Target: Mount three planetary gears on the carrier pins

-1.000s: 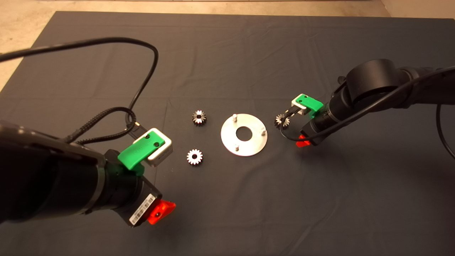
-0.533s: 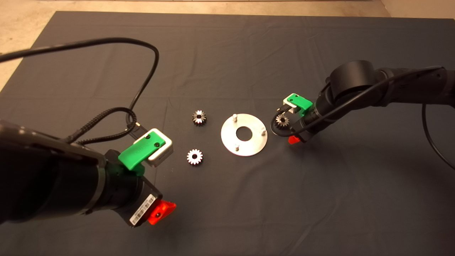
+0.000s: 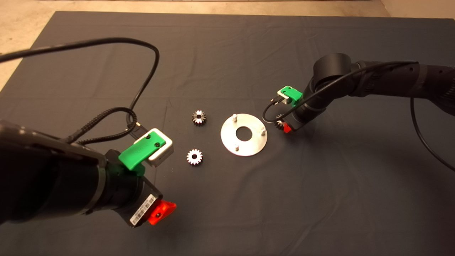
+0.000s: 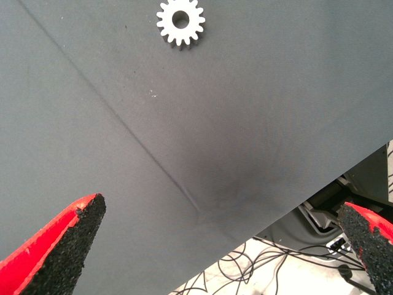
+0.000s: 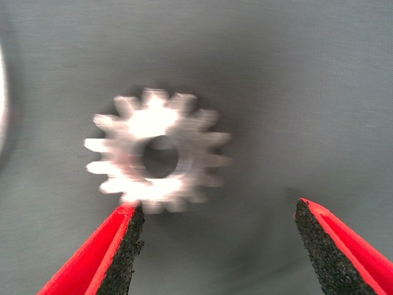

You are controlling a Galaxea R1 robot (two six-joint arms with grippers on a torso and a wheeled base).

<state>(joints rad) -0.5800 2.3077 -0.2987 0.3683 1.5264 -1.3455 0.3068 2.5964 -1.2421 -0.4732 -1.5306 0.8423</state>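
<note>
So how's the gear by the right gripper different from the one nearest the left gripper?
The right-side gear lies beside the carrier disc, partly hidden under the open right gripper, which hovers just over it. The near-left gear lies in plain view, well clear of the open left gripper. Both lie flat on the mat, not yet on pins.

the bench [image 3: 227, 53] wears a plain dark grey mat, faintly creased, with a pale beige floor [image 3: 21, 21] past its edge. the three gears [image 3: 199, 117] [image 3: 194, 156] [image 5: 158, 158] are silvery grey with dark centre holes. the round disc [image 3: 244, 147] and its pins [image 3: 234, 116] are bright silver. both arms are black; each end effector [image 3: 161, 209] [image 3: 286, 128] is green with red fingers [image 4: 55, 246] [image 5: 116, 258] faced in speckled black pads. cables [image 3: 142, 89] are black.
</note>
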